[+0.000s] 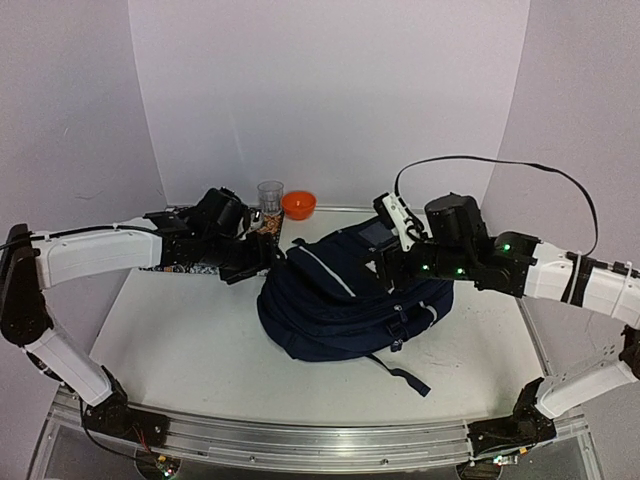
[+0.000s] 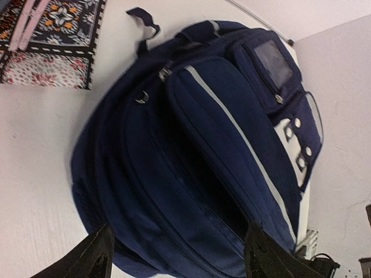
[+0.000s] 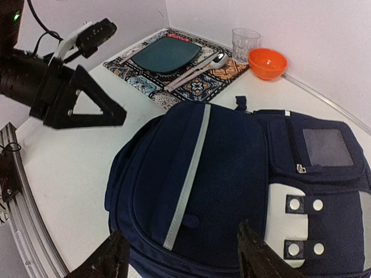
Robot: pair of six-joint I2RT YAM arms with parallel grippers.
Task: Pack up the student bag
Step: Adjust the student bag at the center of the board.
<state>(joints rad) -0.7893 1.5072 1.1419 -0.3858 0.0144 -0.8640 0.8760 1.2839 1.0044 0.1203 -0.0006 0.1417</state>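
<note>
The student bag is a large navy-blue backpack with a thin white stripe, lying flat in the middle of the table. Its main zip is open. My left gripper hovers at the bag's left edge, open. In the left wrist view its fingers stand wide apart with the bag beyond them and nothing between. My right gripper hangs over the bag's upper right part, also open. In the right wrist view the bag's front pocket lies below the empty gap.
A patterned placemat at the back left carries a dark plate and a spoon. A clear glass and an orange bowl stand behind the bag. A loose strap trails toward the front edge.
</note>
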